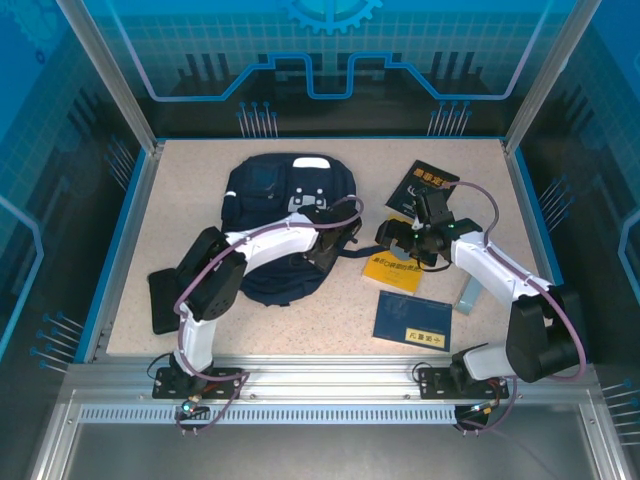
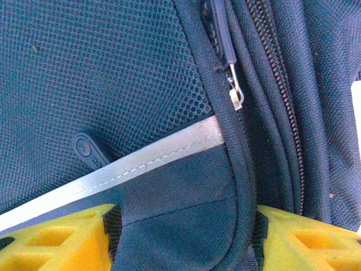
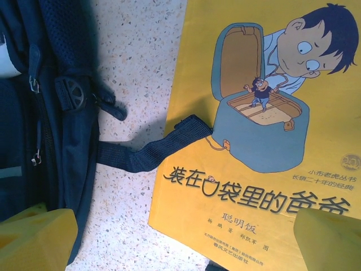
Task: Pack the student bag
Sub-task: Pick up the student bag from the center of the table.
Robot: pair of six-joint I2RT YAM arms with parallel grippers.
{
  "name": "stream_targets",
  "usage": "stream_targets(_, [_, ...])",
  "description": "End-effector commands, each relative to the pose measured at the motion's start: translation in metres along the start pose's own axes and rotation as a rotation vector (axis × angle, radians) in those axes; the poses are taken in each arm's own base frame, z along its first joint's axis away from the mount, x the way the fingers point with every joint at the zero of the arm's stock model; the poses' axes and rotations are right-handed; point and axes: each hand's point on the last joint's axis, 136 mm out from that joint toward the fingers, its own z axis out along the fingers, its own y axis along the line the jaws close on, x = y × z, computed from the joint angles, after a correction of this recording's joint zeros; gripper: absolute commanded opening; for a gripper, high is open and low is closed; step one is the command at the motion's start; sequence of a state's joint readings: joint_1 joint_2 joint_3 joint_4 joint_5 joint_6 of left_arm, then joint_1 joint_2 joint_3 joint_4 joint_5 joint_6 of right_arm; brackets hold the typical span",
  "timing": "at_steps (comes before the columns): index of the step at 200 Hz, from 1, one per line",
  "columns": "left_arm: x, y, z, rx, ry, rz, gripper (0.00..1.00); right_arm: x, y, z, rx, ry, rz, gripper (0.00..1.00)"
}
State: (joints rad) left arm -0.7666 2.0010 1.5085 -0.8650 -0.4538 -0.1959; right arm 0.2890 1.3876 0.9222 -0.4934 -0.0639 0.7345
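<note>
The left gripper (image 2: 183, 240) is closing on a fold of the student bag (image 2: 113, 73), which lies flat on the table (image 1: 180, 200); the right gripper (image 3: 186, 237) hangs spread above the yellow book (image 3: 254, 186) just beside it. Watch the strap (image 3: 152, 149) across the book's corner: a lift could snag there and drag.

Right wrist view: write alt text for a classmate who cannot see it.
A yellow picture book, its cover showing a cartoon boy peering into an open case, lies on a speckled table. The navy student bag sits at left, one strap end resting on the book's edge.
</note>
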Motion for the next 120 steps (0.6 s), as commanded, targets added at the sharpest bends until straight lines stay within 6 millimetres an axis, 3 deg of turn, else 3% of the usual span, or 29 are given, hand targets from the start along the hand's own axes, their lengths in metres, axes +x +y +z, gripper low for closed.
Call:
stream_targets(1, [0.0,0.004,0.004,-0.086,0.018,0.033,0.63,0.002,-0.004,0.002,-0.004,0.015,0.032,1.0])
stream_targets(44, [-0.007,0.012,0.002,-0.171,-0.007,0.066,0.55,0.0,-0.001,0.0,-0.018,0.006,0.027,1.0])
stream_targets(97, [-0.024,0.028,-0.016,-0.236,-0.068,0.09,0.23,-0.001,0.003,-0.001,-0.041,0.001,0.02,1.0])
stream_targets(120, [-0.026,0.031,-0.028,-0.23,-0.085,0.109,0.17,-0.001,0.002,-0.002,-0.035,-0.004,0.017,1.0])
